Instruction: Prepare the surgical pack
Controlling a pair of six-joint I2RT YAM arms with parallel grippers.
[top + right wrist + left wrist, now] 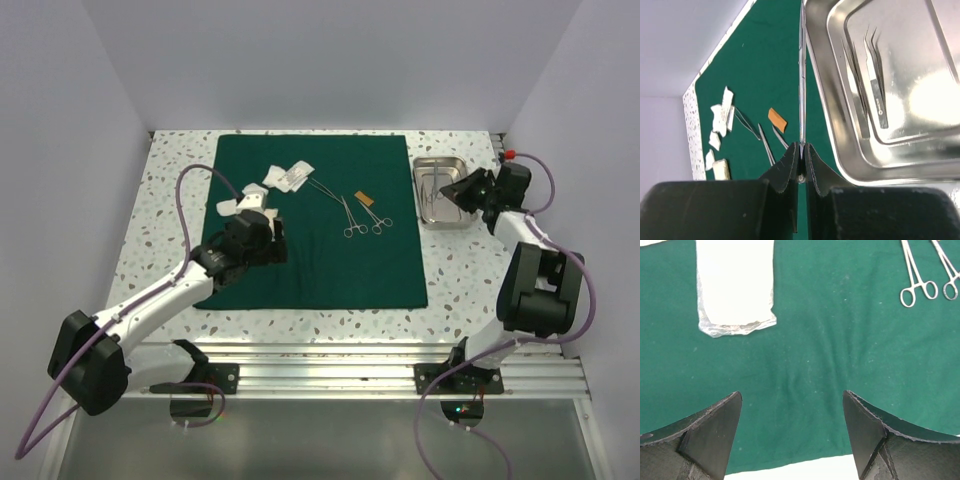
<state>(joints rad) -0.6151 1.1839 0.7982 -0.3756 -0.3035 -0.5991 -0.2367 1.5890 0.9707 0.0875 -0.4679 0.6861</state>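
Observation:
A dark green drape (300,260) lies flat on the table. On it lie two ring-handled steel forceps (352,215), an orange strip (364,198) and several white gauze pads (290,177). A shiny steel tray (418,195) sits just right of the drape with two tweezers (875,75) inside. My left gripper (262,224) is open and empty above the drape (840,340), with a gauze packet (735,285) ahead to its left and forceps rings (919,290) ahead to its right. My right gripper (802,150) is shut on a thin steel instrument (802,75), held above the tray.
White walls close in the speckled table (170,200) at the back and both sides. A red-tipped fitting (509,154) stands at the back right corner. The aluminium rail (330,365) with the arm bases runs along the near edge.

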